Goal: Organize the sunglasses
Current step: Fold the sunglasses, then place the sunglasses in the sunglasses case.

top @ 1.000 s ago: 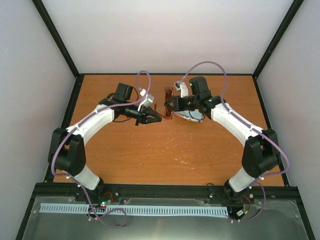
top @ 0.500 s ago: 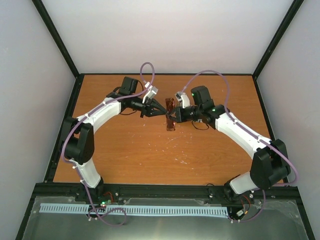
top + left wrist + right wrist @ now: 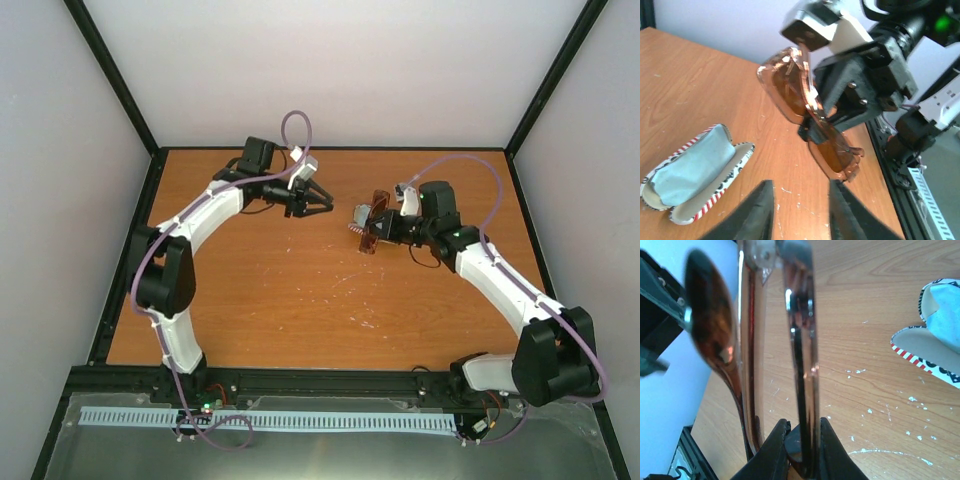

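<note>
A moment ago our left claw [image 3: 318,200] met the sunglasses [image 3: 375,222] mid-counter. Now it has backed off, released and empty. Our right claw [image 3: 388,230] alone stays clenched on the frame, holding them above the counter [image 3: 300,300] beside the open case [image 3: 357,216]. We judge folding done, with casing next.
</note>
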